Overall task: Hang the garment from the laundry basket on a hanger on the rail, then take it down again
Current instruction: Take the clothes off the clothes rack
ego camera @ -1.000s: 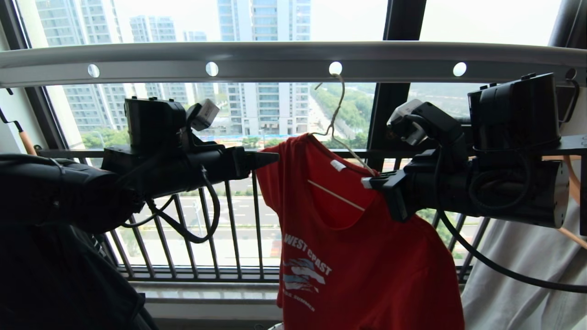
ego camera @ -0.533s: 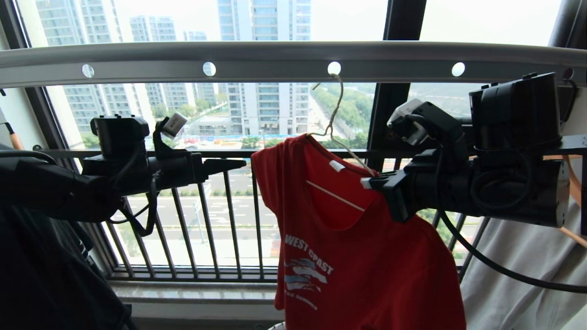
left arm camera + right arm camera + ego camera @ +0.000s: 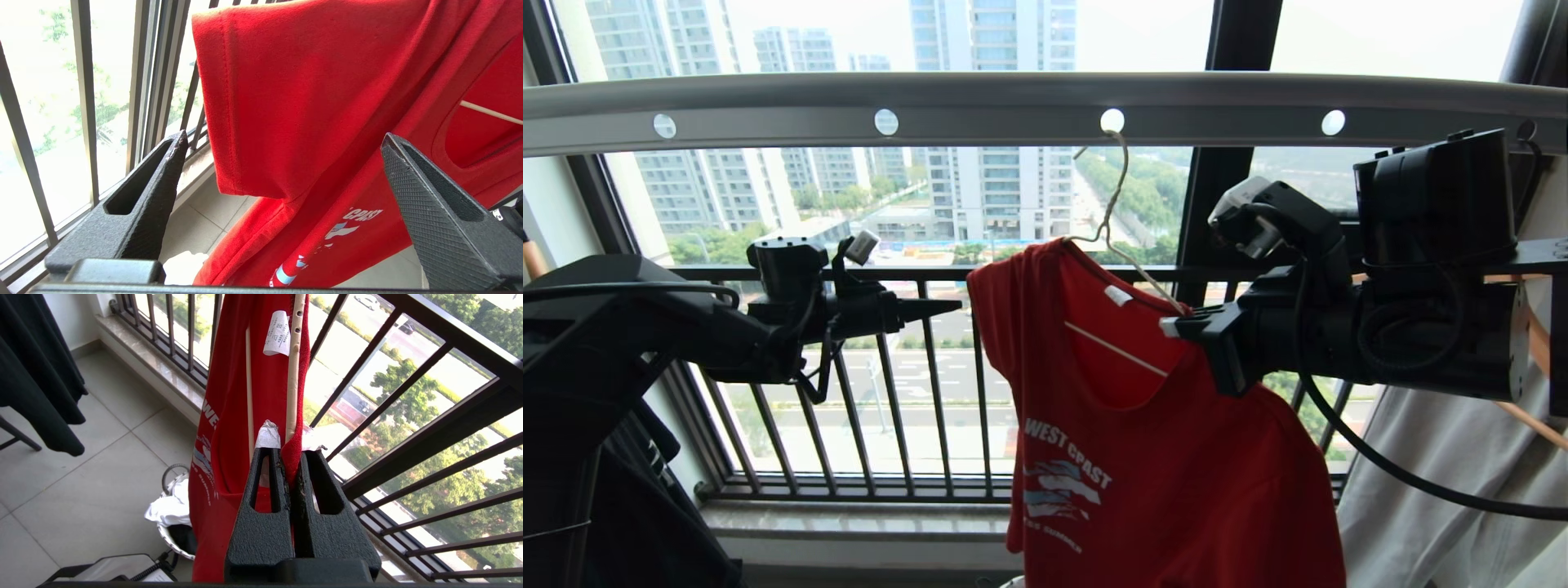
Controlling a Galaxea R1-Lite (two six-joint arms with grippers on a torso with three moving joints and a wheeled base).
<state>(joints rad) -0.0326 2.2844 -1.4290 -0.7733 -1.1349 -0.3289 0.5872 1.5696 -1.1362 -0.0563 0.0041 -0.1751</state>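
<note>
- rail [image 3: 1013, 102]: wide flat grey metal bar with round holes, rigid; the hanger hook sits in one hole.
- red T-shirt [image 3: 1176, 482]: hangs on the hanger under the rail, in front of the black balcony bars. Soft knit, light, limp; will likely drape and bunch, not slide cleanly. Best grabbed at shoulder seam or sleeve hem.
- right gripper [image 3: 1186, 322]: clamped shut on the shirt's shoulder fabric beside the hanger's arm.
- left gripper [image 3: 282, 143]: jaws wide apart, empty, just beside the near sleeve, not touching.
- laundry basket [image 3: 170, 539]: on the floor tiles below, white cloth inside.
- hanger [image 3: 1117, 245]: thin cream wire, springy, looks easy to twist; slim hook could pop out of the hole.
</note>
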